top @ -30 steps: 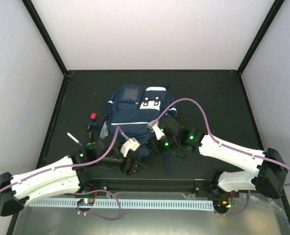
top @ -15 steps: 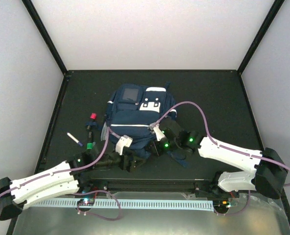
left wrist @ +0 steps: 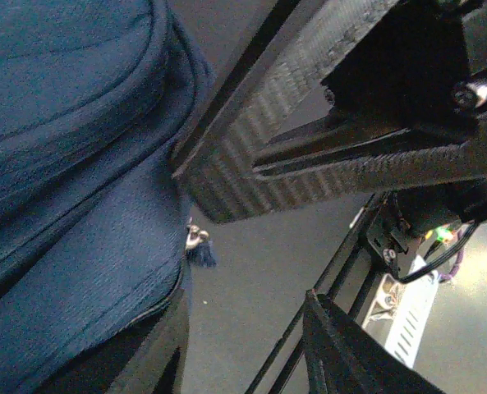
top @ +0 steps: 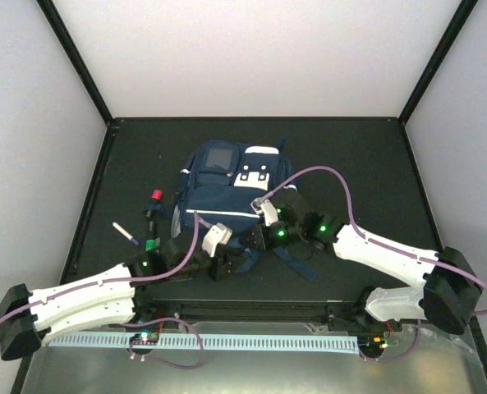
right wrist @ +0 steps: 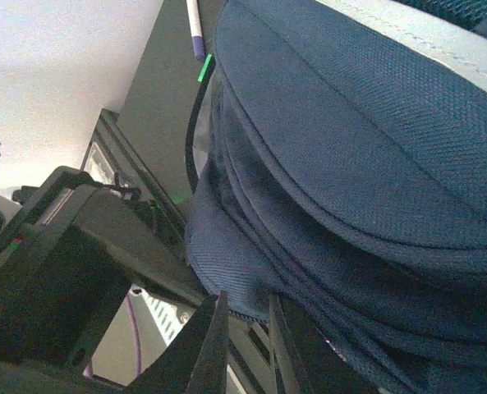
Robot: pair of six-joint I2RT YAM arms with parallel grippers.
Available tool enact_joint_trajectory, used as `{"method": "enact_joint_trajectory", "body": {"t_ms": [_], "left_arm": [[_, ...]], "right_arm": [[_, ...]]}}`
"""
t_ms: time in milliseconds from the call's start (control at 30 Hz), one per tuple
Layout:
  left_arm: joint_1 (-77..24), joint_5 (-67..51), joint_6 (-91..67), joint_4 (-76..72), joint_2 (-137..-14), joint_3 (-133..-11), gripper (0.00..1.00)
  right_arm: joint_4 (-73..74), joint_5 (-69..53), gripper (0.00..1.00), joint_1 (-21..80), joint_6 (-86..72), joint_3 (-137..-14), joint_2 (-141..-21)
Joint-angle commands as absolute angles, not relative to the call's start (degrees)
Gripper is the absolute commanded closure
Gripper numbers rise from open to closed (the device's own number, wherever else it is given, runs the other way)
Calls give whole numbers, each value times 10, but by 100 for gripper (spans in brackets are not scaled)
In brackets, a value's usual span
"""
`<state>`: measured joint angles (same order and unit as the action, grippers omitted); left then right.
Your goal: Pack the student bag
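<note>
My left gripper [left wrist: 243, 328] stands half open, one finger against the bag [left wrist: 71, 205], holding nothing. My right gripper [right wrist: 247, 305] is nearly closed at its bottom hem; I can't tell whether it pinches cloth. The bag lies mid-way across the table [top: 350, 164], navy with thin white stripes and a white buckle patch at the far end.

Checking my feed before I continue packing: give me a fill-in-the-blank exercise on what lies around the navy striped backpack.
1. In the top view, the red-capped black marker lies to the ___ of the navy blue fabric backpack with thin white stripes.
2. The slim white pen has a ___ tip.
3. The left gripper and right gripper both sit at the backpack's ___ edge.
Missing words: left; purple; near.
</note>
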<state>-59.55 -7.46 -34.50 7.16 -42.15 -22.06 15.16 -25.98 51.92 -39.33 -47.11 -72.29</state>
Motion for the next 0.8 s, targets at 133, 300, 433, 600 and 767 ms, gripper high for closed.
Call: {"method": "enact_joint_trajectory", "body": {"t_ms": [133, 300, 433, 600, 767], "left_arm": [[-617, -50, -285, 52, -459, -272, 66], [-630, -45, -357, 108, -473, -289, 70], [-671, -17, -422, 140, -458, -290, 70], [-713, 3, -478, 158, -470, -296, 69], [-706, 86, -519, 233, -461, -299, 62]], "right_arm": [[169, -244, 82, 510, -382, -487, -707], [228, -208, 78, 495, -349, -489, -667], [258, -174, 74, 485, -337, -472, -631], [278, -134, 62, 456, -323, -439, -604], [279, -120, 38, 397, -284, -443, -607]]}}
